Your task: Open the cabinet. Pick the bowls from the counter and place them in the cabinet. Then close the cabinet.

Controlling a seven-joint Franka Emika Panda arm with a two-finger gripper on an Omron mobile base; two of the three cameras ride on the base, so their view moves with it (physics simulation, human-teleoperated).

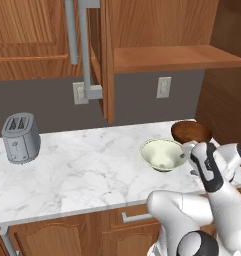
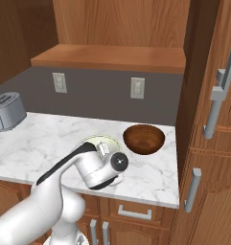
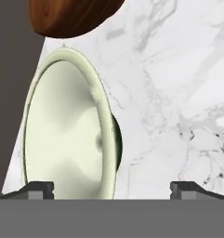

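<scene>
Wide-open, empty claw [image 3: 111, 188] faces the glossy cream bowl [image 3: 67, 135], green outside

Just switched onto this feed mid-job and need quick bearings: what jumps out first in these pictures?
The cabinet stands open above the counter, its wooden shelf bare. Below it sit two bowls: a pale cream bowl and, beside it toward the wall, a dark brown bowl. The open gripper faces the cream bowl's rim, holding nothing; a toaster stands at the counter's far left.
</scene>
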